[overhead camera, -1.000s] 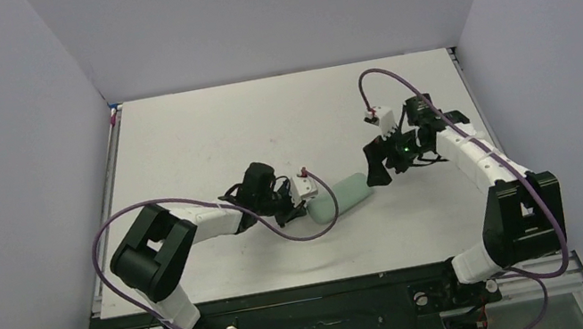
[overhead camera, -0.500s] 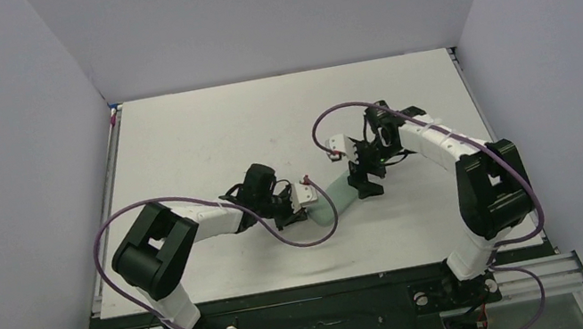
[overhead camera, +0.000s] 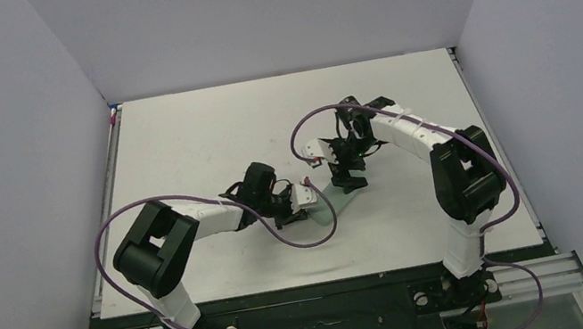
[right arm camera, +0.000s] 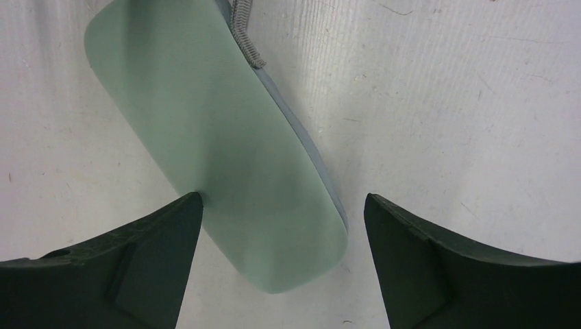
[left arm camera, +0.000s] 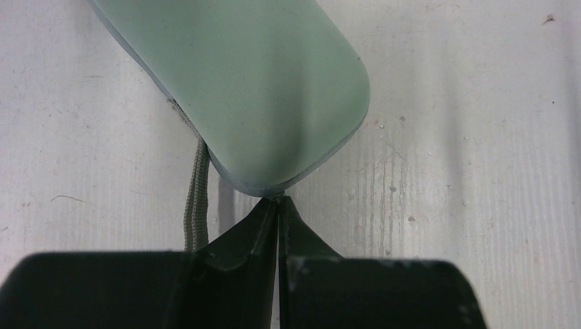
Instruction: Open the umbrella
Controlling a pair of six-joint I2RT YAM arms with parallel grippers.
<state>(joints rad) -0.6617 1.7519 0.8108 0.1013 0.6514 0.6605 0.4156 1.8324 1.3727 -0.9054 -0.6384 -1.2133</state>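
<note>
The tan-beige umbrella is not in view. A pale mint-green oval hard case [overhead camera: 334,192] lies flat on the white table. My left gripper [overhead camera: 308,199] is shut, its tips touching the seam at the case's left end [left arm camera: 240,82]; I cannot tell whether they pinch anything. A grey woven strap [left arm camera: 197,199] hangs from the case beside the left finger. My right gripper [overhead camera: 349,180] is open over the case's other end [right arm camera: 226,144]; its two fingers straddle that end, the left finger [right arm camera: 164,233] touching the case's side, the right one apart from it.
The white table [overhead camera: 201,135] is boxed in by grey walls on three sides. Purple cables loop off both wrists; the left one [overhead camera: 306,239] arches in the air over the case's left end. A ribbed grey strap [right arm camera: 245,31] shows at the case's far edge.
My right arm has swung left and brought its open gripper over the case's right end. The left gripper has stayed shut at the left end.
</note>
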